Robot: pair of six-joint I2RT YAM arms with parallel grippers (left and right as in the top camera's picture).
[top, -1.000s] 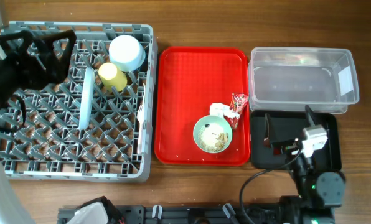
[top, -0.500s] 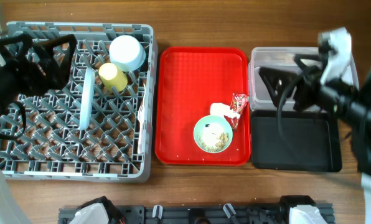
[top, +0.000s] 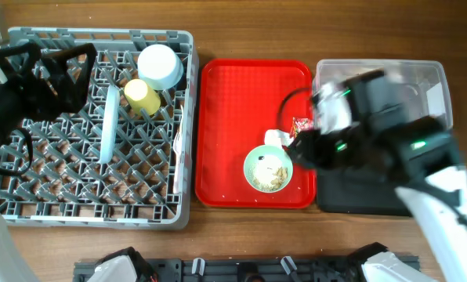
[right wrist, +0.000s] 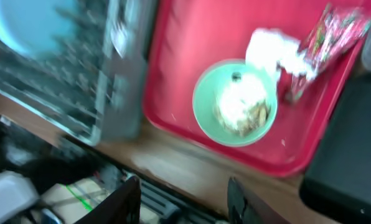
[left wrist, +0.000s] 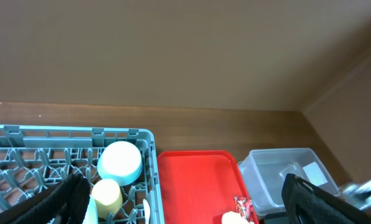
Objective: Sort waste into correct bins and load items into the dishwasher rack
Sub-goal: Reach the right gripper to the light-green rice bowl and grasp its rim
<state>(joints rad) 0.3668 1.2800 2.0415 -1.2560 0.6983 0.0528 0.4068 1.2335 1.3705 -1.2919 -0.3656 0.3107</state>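
The grey dishwasher rack (top: 100, 34) holds an upturned pale blue bowl (top: 159, 66), a yellow cup (top: 141, 95), a plate on edge (top: 106, 125) and white cutlery (top: 176, 149). On the red tray (top: 233, 86) stand a mint bowl (top: 268, 168) with food scraps (right wrist: 238, 106), a white tissue (top: 276, 138) and a red wrapper (top: 300, 127). My right gripper (top: 300, 149) hovers, blurred, over the tray's right edge. In the right wrist view that gripper (right wrist: 182, 199) has its fingers apart around nothing. My left gripper (left wrist: 188, 199) hangs wide open above the rack's back left.
A clear tub (top: 421, 86) sits at the back right and a black tray (top: 359, 200) in front of it. My right arm covers part of both. The table's front edge with dark equipment (right wrist: 61, 186) lies just below the red tray.
My right arm has swung from over the clear tub to the left and forward, over the red tray's right edge. Its jaws have narrowed. The left arm has not moved.
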